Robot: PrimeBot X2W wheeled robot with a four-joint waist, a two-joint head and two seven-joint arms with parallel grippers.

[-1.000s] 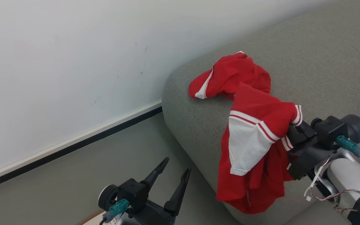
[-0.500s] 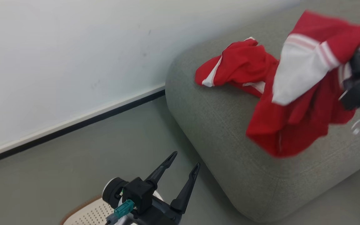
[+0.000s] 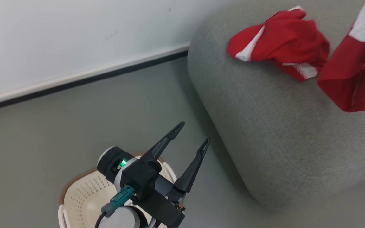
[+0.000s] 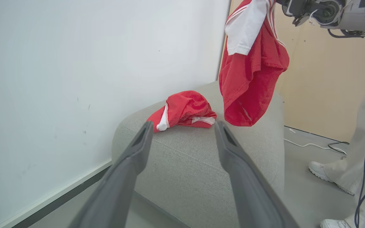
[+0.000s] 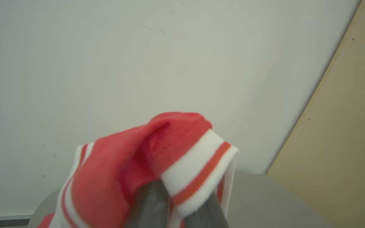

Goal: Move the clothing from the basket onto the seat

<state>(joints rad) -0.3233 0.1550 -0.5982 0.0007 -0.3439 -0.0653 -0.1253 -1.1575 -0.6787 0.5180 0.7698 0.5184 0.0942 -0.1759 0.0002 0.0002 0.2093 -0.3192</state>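
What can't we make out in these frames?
Basket contents: head view, left gripper and bottom edge hide most.
Held garment: head view, cut off at the right edge.
Right gripper tips: right wrist view, garment covers them.
Person: left wrist view, cut at the edge.
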